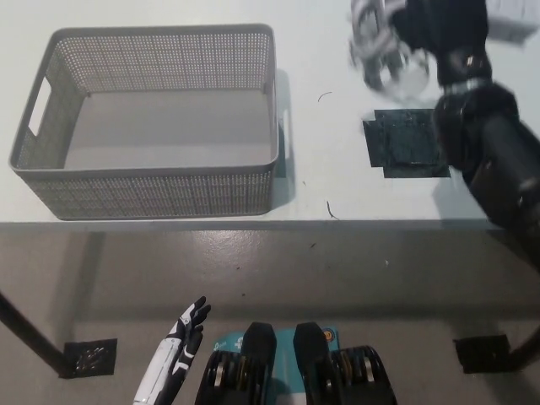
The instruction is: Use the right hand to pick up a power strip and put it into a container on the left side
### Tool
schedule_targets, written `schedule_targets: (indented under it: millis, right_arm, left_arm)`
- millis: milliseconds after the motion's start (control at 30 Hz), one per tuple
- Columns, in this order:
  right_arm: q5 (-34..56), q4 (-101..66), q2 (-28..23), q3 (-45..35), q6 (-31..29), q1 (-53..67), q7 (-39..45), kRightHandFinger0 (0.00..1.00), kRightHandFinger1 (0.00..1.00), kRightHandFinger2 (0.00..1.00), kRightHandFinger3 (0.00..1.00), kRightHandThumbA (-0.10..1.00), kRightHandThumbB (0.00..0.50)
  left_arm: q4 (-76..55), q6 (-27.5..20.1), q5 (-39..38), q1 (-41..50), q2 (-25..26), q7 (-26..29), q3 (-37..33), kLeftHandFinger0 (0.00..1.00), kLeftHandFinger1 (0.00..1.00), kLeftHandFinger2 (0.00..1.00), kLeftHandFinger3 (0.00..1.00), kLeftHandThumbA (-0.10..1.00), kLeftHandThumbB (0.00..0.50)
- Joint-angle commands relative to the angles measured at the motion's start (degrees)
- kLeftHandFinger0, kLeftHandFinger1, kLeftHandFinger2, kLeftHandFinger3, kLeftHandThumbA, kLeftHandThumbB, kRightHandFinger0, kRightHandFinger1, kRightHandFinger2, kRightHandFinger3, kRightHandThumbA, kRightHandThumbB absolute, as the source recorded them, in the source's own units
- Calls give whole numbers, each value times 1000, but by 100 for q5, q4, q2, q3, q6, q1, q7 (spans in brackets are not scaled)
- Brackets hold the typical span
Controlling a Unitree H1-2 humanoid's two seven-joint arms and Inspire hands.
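My black right hand (442,30) is raised at the top right of the head view, shut on the white power strip (516,25). Only the strip's end shows past the hand, at the picture's edge. Its coiled white cord (378,44) hangs blurred to the left of the hand, above the table. The grey mesh basket (160,173) stands on the left of the table with nothing in it. My white left hand (181,350) rests low at the bottom left, below the table edge, fingers apart and holding nothing.
A dark square patch (405,145) lies on the white table (337,186) where the strip was lying. The table's front edge runs across the middle of the picture, with grey floor (337,287) below it.
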Motion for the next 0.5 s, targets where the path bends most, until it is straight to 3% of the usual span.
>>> schedule_targets:
  millis: [0,167,233,333,367,400,467]
  right_arm:
    - [-346,-649,-318,-289,-374,-1344,-1134,0,0,419,590,-100,91]
    - [-382,-551,-259,-263,-402,-1509,-1163,0,0,454,749,-100,106]
    - [-412,-484,-175,-243,-374,-1592,-1196,0,0,422,671,-100,155]
    - [-383,-289,-50,-228,-449,-1707,-1265,0,0,421,632,-100,154]
    - [-410,-223,-15,-195,-456,-1747,-1304,0,0,396,741,-100,196]
    - [-364,-156,60,-183,-485,-1793,-1225,0,0,341,488,-100,156]
    - [-358,-39,159,-136,-530,-1874,-1201,0,0,326,293,-100,149]
  left_arm:
    - [-154,-235,-64,-19,37,36,-19,1000,1000,1000,1000,1000,138]
    - [-155,-235,-56,-15,37,27,-23,1000,1000,1000,1000,1000,139]
    - [-161,-235,-44,-14,37,24,-21,1000,1000,1000,1000,1000,143]
    - [-160,-235,-71,-63,71,24,-4,1000,1000,1000,1000,1000,132]
    - [-159,-235,-76,-65,72,24,-6,1000,1000,1000,1000,1000,132]
    - [-162,-235,-86,-65,70,18,-6,1000,1000,1000,1000,1000,137]
    - [-146,-235,-49,-68,71,32,-5,1000,1000,1000,1000,1000,144]
